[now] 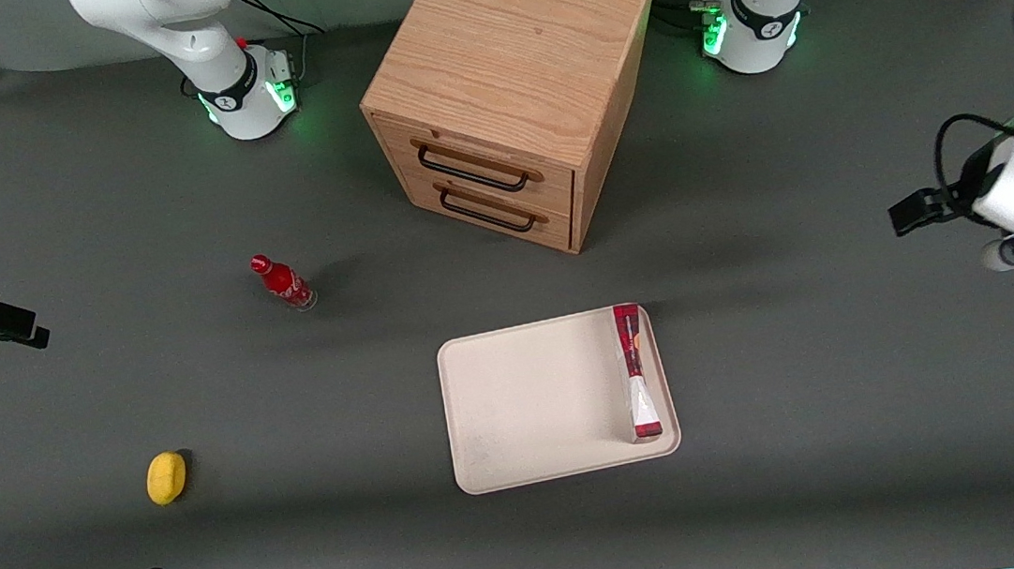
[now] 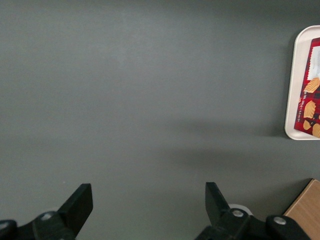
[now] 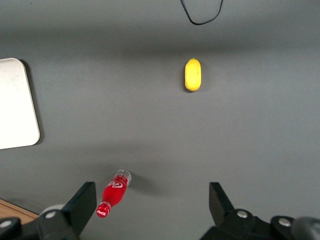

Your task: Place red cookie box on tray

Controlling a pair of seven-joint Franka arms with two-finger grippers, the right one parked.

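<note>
One red cookie box stands on its narrow edge on the tray, along the tray's rim that faces the working arm's end of the desk. Its thin red side, with a white patch, faces up in the front view. In the left wrist view the red cookie box shows a red face printed with golden crisps, inside the tray's pale rim.

The end effector hangs well apart from the tray, toward the working arm's end of the desk, over bare grey surface. Its two dark fingers are spread wide and nothing is between them; it grips nothing. In the front view the end effector itself is hard to make out at the picture's edge, where the white arm and its black camera mount show.

The rest of the tray, on the side away from the end effector, is bare. A wooden cabinet with two drawers and dark handles stands farther from the front camera than the tray, and one corner of it shows in the left wrist view.

Much farther from the end effector, toward the parked arm's end of the desk, a small red bottle stands upright, and a yellow lemon-like thing lies nearer to the front camera than the bottle.
</note>
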